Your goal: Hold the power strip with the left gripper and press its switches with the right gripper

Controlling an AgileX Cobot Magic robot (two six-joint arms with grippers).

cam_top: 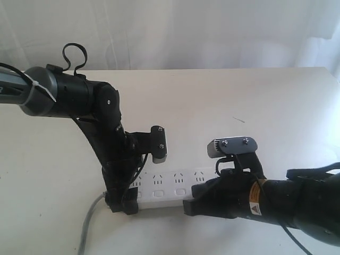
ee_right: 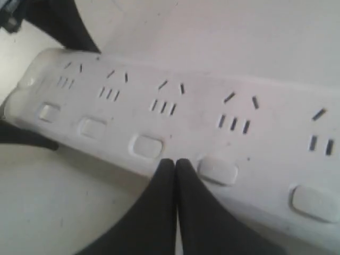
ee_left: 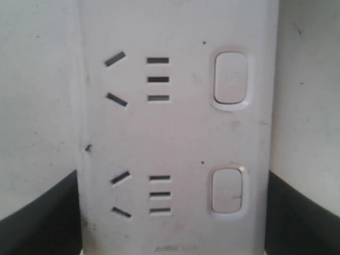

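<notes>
The long white power strip (cam_top: 170, 184) lies along the table's near side, and its grey cord (cam_top: 89, 223) trails off its left end. My left gripper (cam_top: 123, 203) is shut across that left end. In the left wrist view its black fingers (ee_left: 37, 218) press both long edges of the power strip (ee_left: 180, 133), with two sockets and two buttons ahead. My right gripper (cam_top: 192, 206) is shut with nothing in it. Its joined tips (ee_right: 175, 162) rest at the near edge of the power strip (ee_right: 212, 117), between the third button (ee_right: 147, 146) and the fourth button (ee_right: 218, 170).
The white table (cam_top: 255, 101) extends back to a pale curtain (cam_top: 186, 32). The left arm's elbow (cam_top: 69, 95) rises over the table's left part. The right arm's grey two-screw plate (cam_top: 232, 145) sits above the strip's right portion, hiding that end.
</notes>
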